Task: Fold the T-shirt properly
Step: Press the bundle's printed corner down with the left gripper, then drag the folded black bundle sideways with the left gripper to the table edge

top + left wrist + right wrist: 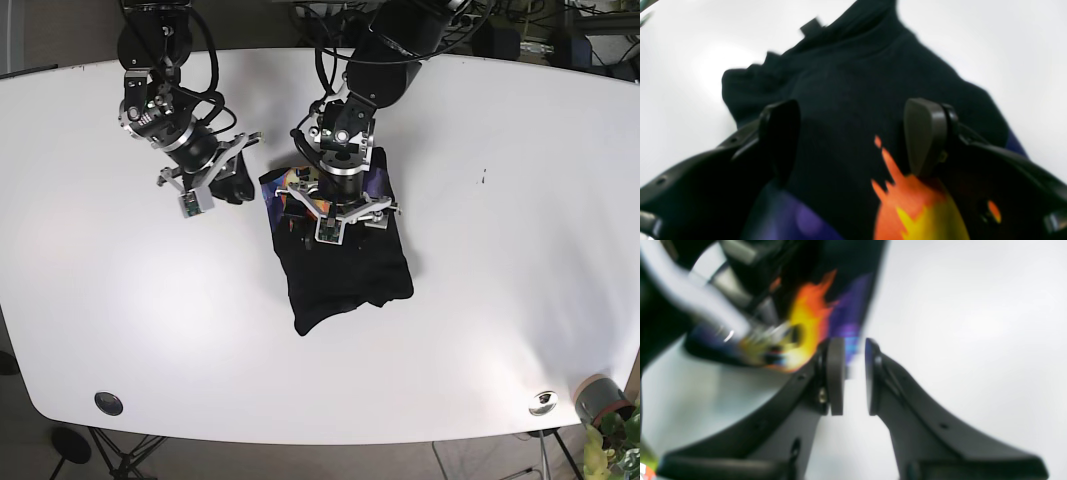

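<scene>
While the black T-shirt (pixel 340 260) lies roughly folded mid-table (pixel 520 260), its flame print upward, the left gripper (pixel 853 136) hangs right over it, jaws spread wide, holding nothing. Just beside the shirt's edge, the right gripper (pixel 850 373) shows a narrow, empty gap.

The left arm (pixel 345 150) hides the upper part of the T-shirt (pixel 345 270) beneath it. Beside the shirt's print, the wrist views smear with blur, its design unreadable.
</scene>
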